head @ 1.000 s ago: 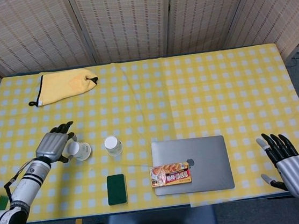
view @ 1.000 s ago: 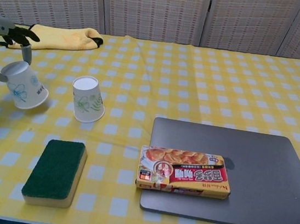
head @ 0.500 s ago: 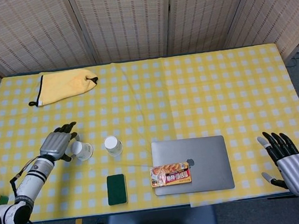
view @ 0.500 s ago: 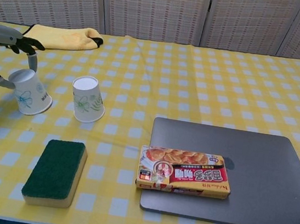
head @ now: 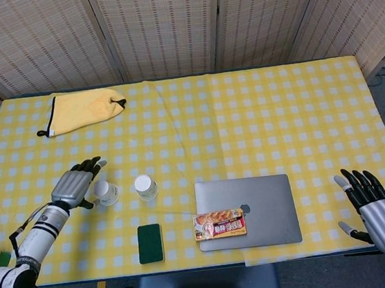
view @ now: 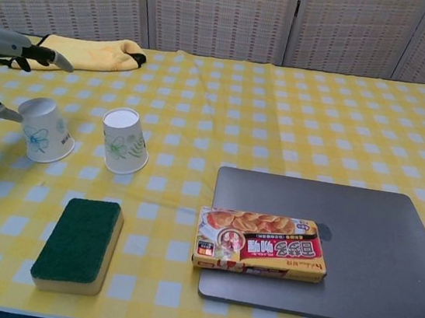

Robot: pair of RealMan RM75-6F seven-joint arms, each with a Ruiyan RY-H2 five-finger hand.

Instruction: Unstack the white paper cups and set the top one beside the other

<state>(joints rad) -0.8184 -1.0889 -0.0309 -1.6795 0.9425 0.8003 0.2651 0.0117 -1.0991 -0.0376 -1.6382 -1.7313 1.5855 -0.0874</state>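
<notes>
Judging progress: the unstacking looks done; both white paper cups stand separately, mouth down, on the yellow checked tablecloth.
Moved cup: the left paper cup, printed with a blue flower, sits upright on its rim, just beside the right paper cup, a small gap between them.
Other cup: it carries a green leaf print and stands apart from the dark green sponge nearer the table's front edge.
Left hand: the left hand hovers at the left cup's outer side, fingers spread apart; in the chest view a fingertip lies at the cup's top edge, and I cannot tell whether it touches.
Right hand: the right hand hangs off the table's right front corner, fingers apart, holding nothing.
Remaining: by my reading, only clearing the left hand away from the cup without tipping it.
Bystanders: a grey laptop with a snack box on it, and a yellow cloth at the far left.
</notes>
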